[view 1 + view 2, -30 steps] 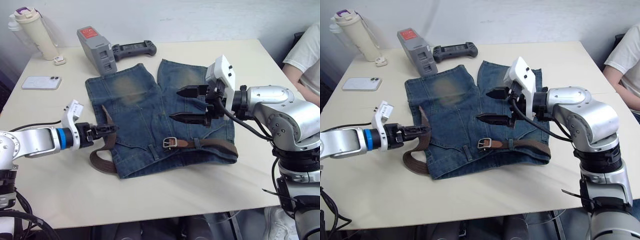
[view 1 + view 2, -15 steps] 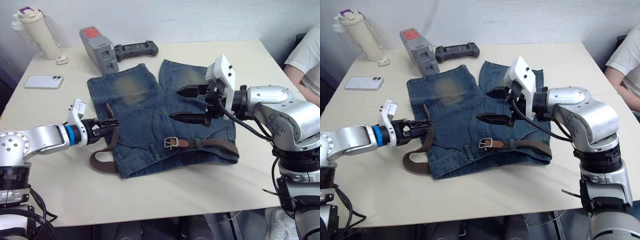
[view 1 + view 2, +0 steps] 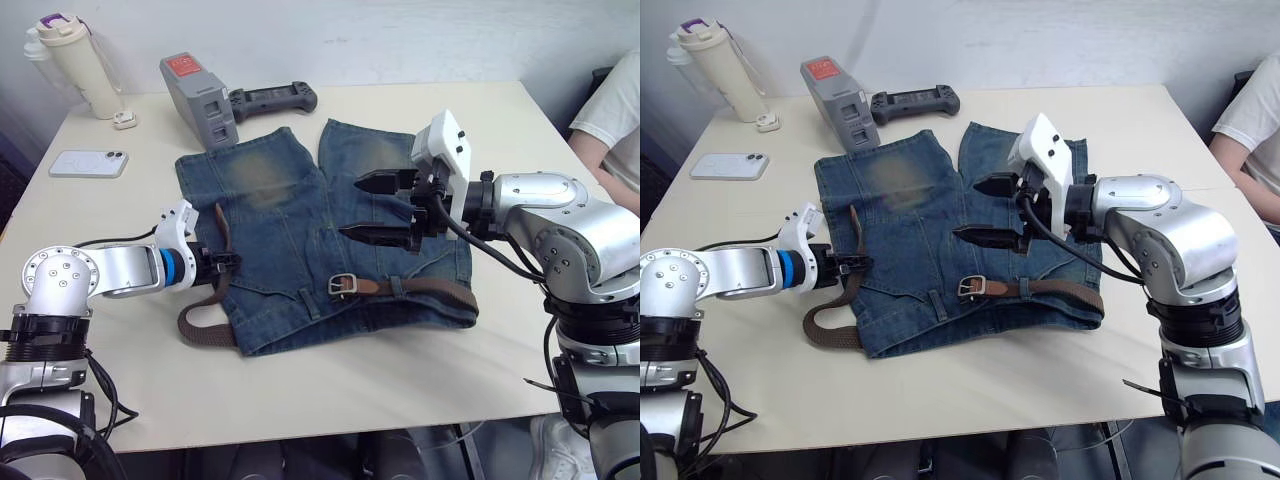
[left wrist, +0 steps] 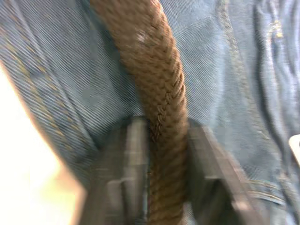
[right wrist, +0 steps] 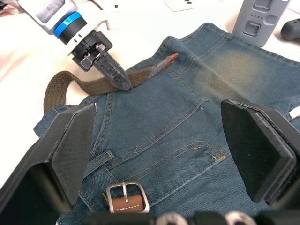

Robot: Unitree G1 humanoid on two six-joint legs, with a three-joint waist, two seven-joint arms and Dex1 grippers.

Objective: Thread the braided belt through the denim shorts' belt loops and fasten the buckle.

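The denim shorts (image 3: 300, 230) lie flat on the table, waistband toward me. The braided belt (image 3: 205, 325) runs along the waistband under a belt loop (image 3: 396, 286), curls off the shorts' left edge and ends with its dark tip on the left leg. Its silver buckle (image 3: 343, 284) rests near the waistband's middle. My left gripper (image 3: 222, 262) is shut on the braided belt (image 4: 157, 84) at the shorts' left edge, a finger (image 4: 133, 159) on each side. My right gripper (image 3: 352, 208) hovers open above the right leg, holding nothing.
At the back left stand a cream bottle (image 3: 75, 65), a phone (image 3: 88, 163), a grey device (image 3: 197, 98) and a black controller (image 3: 270, 99). A person in white (image 3: 610, 110) sits at the table's right edge.
My left gripper has moved right to the belt's free end and closed on it. The right arm has not moved.
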